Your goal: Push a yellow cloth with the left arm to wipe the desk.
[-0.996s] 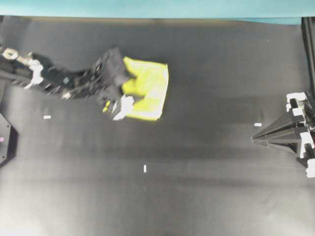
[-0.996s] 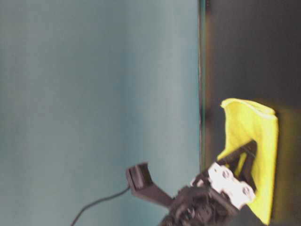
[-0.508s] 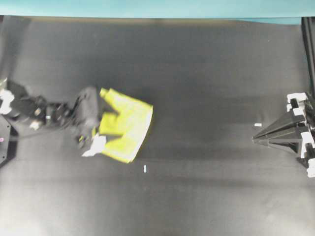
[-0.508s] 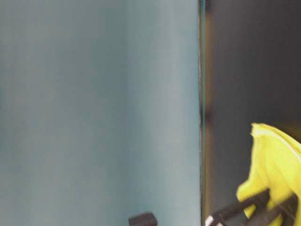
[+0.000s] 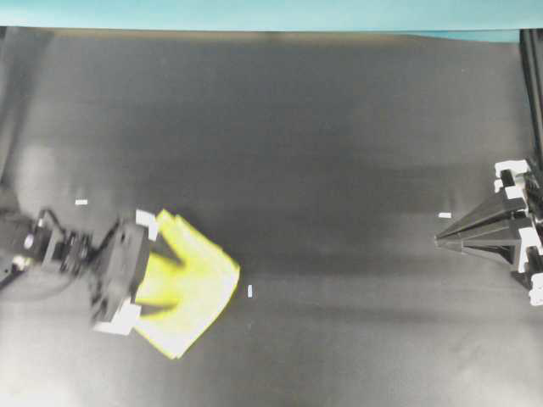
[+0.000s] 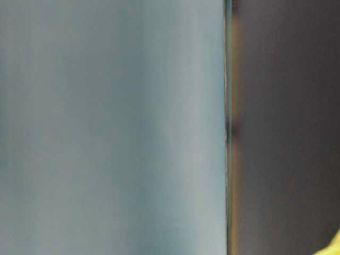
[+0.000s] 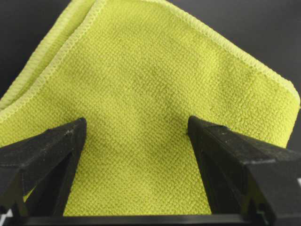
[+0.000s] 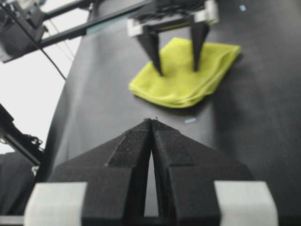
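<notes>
The yellow cloth lies folded on the black desk at the front left. My left gripper stands open over it, both fingertips pressed down on the fabric and wide apart. In the left wrist view the cloth fills the space between and beyond the two black fingers. The right wrist view shows the left gripper planted on the cloth. Only a corner of the cloth shows in the table-level view. My right gripper rests shut at the right edge, holding nothing.
Small white tape marks sit on the desk: one just right of the cloth, one at the left, one near the right gripper. A teal strip runs along the far edge.
The left arm has swept the cloth from the back left toward the front left, turning it as it went. The cloth has nearly left the table-level view. The right gripper has not moved.
</notes>
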